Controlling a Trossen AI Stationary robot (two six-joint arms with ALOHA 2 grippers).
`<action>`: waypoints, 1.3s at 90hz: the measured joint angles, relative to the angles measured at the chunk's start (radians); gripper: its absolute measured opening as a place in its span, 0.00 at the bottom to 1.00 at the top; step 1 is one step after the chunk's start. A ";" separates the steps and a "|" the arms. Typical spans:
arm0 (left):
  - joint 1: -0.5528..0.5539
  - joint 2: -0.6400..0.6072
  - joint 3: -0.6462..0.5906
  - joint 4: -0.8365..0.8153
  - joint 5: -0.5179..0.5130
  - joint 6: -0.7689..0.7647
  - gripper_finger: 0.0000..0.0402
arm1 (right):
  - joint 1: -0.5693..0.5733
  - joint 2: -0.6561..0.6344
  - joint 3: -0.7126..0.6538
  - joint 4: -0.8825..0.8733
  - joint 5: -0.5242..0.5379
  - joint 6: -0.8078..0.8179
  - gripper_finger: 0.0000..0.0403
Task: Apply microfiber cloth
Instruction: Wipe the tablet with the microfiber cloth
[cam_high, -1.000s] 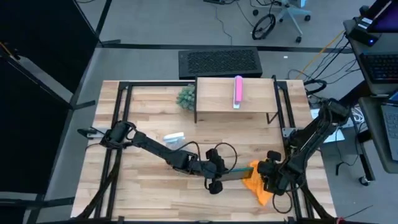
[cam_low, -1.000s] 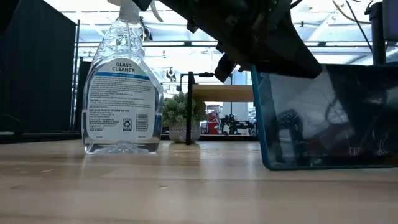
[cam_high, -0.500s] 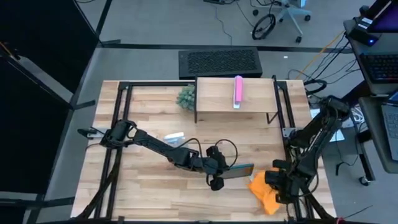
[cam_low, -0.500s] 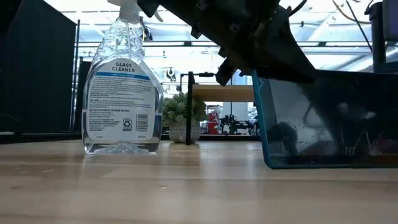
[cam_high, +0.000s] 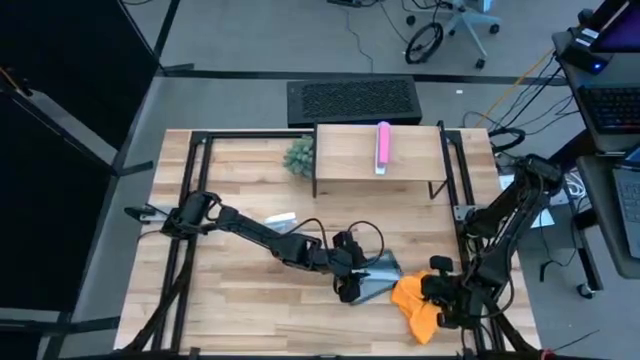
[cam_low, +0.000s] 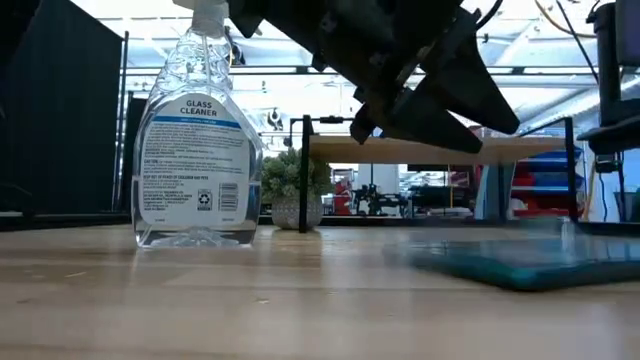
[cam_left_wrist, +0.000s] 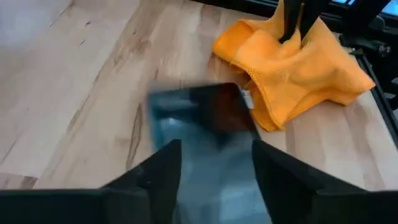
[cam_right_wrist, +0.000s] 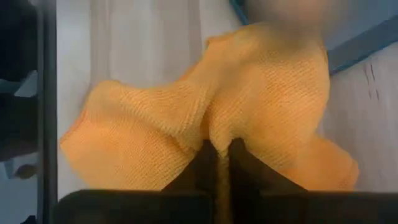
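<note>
The microfiber cloth (cam_high: 415, 300) lies bunched on the table's front right part, w/ one fold pinched up by the right gripper (cam_right_wrist: 219, 163), whose fingers are closed on the fabric. One edge of the cloth touches the dark tablet (cam_left_wrist: 205, 118), which is just beside it toward the table's centre; its image is smeared. The left gripper (cam_left_wrist: 214, 171) is at the tablet's near end w/ fingers spread to both sides; if they press the tablet, it cannot be told. The spray bottle (cam_low: 197, 130) stands well apart, behind the left arm.

Step in hand, as it seems: bringing the cloth onto the tablet; wiping not yet begun. The next move prob. needs the right arm to carry the cloth over the screen and press it flat, while the left one steadies the tablet.
</note>
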 joint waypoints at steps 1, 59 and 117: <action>0.000 0.000 0.002 -0.003 0.000 0.001 0.53 | 0.000 0.000 0.000 0.000 0.000 0.000 0.00; -0.146 0.033 -0.025 -0.148 -0.188 -0.034 0.31 | -0.234 0.048 0.002 0.502 0.186 -0.547 0.00; -0.122 0.158 -0.052 0.013 -0.095 -0.084 0.12 | -0.406 0.364 0.007 0.637 0.034 -0.607 0.00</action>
